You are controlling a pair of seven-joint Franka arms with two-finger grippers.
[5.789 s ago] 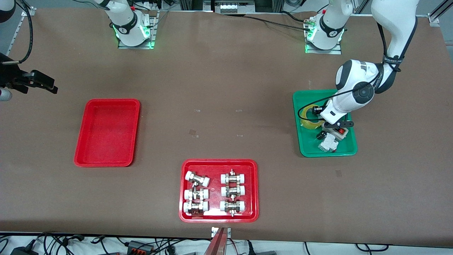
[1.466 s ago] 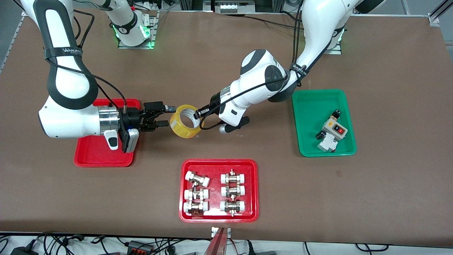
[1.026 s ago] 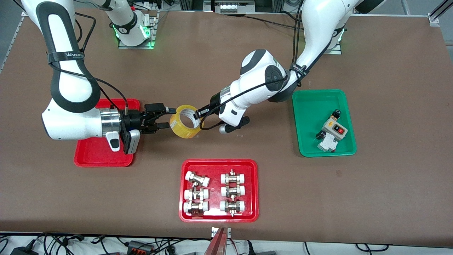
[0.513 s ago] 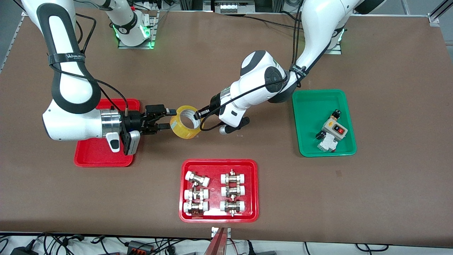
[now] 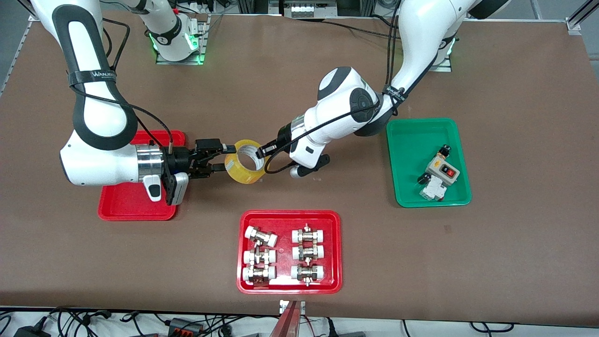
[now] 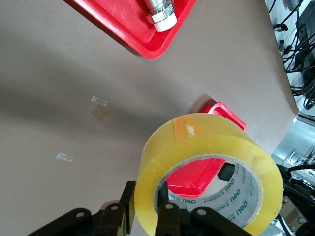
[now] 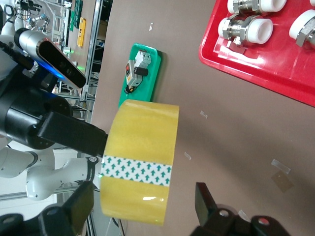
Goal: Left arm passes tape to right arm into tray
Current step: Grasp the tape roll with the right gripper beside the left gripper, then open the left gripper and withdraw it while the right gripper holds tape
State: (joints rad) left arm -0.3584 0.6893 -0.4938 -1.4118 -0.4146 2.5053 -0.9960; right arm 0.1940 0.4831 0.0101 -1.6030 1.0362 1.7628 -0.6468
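The yellow tape [image 5: 243, 164] hangs in the air over the bare table, between the red tray [image 5: 135, 203] and the green tray. My left gripper [image 5: 260, 153] is shut on the roll's wall, one finger inside the ring and one outside [image 6: 146, 209]. My right gripper [image 5: 221, 157] is open, level with the roll on the side toward the red tray. In the right wrist view its fingers [image 7: 204, 199] stand either side of the tape [image 7: 140, 162] without touching it. In the left wrist view the tape [image 6: 197, 142] fills the lower right of the frame, with a red tray [image 6: 224, 112] above it.
A wider red tray [image 5: 288, 216] with several white-capped metal fittings lies nearer the front camera. The green tray [image 5: 412, 140] at the left arm's end holds a switch box [image 5: 440, 175]. Small bits of clear tape lie on the brown table.
My right gripper has moved toward the tape until its open fingers straddle the roll's edge. My left gripper has held the tape still.
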